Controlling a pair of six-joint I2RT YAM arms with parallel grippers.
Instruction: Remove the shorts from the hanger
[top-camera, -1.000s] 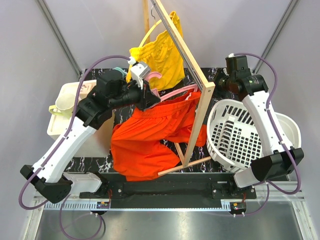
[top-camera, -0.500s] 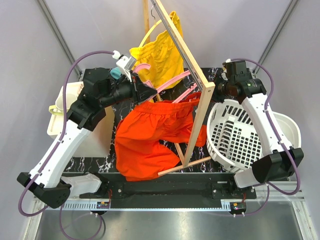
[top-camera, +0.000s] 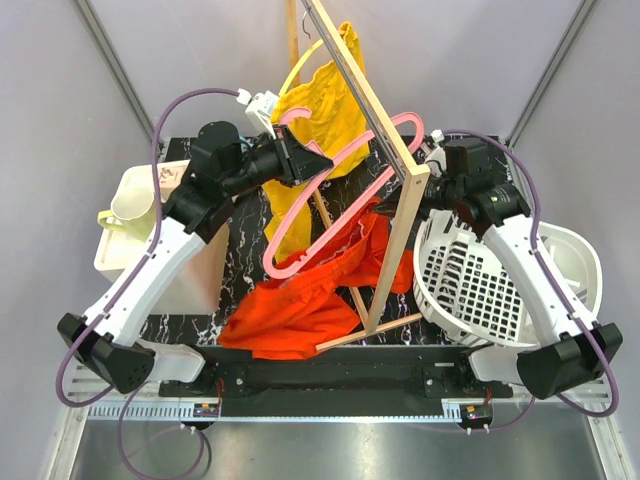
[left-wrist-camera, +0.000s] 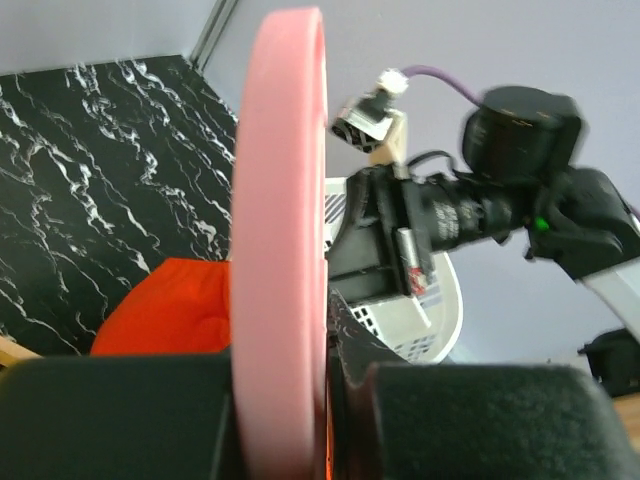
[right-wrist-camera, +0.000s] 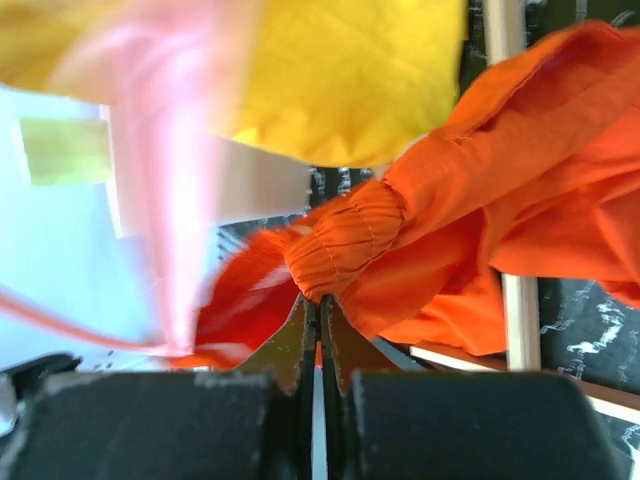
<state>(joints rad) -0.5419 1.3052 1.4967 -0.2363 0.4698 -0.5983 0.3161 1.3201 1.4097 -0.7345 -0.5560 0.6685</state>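
Nearest the arms' bases, the orange shorts (top-camera: 295, 305) lie mostly in a loose heap on the black marbled counter (left-wrist-camera: 90, 170). One twisted length of the fabric rises up and to the right, past a slanted wooden frame (top-camera: 395, 240).

The right pincer (right-wrist-camera: 318, 330) has that raised end. Its fingers are closed almost completely, pinching a gathered knot of the elastic waistband. A white laundry basket (top-camera: 470, 290) sits just to the right of the frame, under that arm.

Above the heap, the left pincer (top-camera: 297, 160) is clamped on the pink hanger (left-wrist-camera: 280, 250), its fingers tight on either side of the plastic bar. The hanger is held up off the counter and tilted. Its oval frame runs from over the shorts up towards the right pincer. Whether any fabric is caught on it cannot be told.

Farthest back, yellow shorts (top-camera: 325, 115) hang from the frame's top rail.

The orange shorts look light, soft and floppy, so they will likely sag and trail from whatever point is held. The bunched waistband seems the firmest place to grip. The hanger looks thin, stiff and smooth, so cloth should slide off it easily.
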